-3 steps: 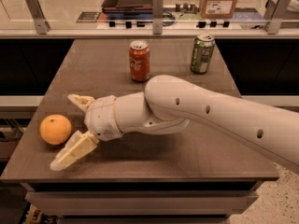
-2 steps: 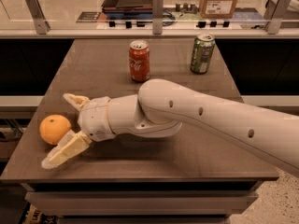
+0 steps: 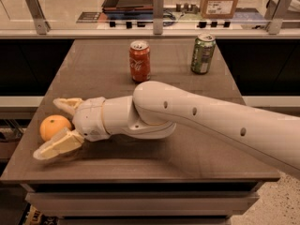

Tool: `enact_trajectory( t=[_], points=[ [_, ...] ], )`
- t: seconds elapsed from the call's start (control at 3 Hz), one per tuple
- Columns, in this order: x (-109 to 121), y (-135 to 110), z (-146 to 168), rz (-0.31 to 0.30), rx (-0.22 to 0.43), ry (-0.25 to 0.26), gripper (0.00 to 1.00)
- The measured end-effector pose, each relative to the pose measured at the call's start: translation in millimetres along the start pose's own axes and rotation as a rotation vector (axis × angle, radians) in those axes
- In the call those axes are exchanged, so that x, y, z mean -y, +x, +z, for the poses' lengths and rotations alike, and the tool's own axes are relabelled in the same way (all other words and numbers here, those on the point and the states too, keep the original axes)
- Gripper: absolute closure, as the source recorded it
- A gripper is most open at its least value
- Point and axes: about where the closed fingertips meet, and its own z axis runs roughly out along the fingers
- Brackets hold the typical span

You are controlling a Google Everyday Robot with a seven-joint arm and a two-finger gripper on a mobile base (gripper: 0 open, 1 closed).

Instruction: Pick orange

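end effector (image 3: 47, 128) spread around orange (image 3: 53, 126)

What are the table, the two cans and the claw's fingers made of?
Table: seemingly dark matte wood-look laminate, faintly streaked. Red can and green can: likely thin metal, with silvery rims. Claw, open around the orange by the table's edge, left in view: cream fingers, dull like plastic or rubber, uncertain which.

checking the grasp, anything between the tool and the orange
Nothing: in the camera view the open tool, at the left edge of the table, straddles the orange.
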Motion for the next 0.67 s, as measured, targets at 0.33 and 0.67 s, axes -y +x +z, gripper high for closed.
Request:
enact_trajectory(
  t=[0.33, 0.67],
  points=[
    [-1.4, -1.1, 1.4, -0.002, 0.000, -0.003, 0.41],
    [-2.8, -2.3, 2.7, -0.005, 0.000, -0.006, 0.65]
  ],
)
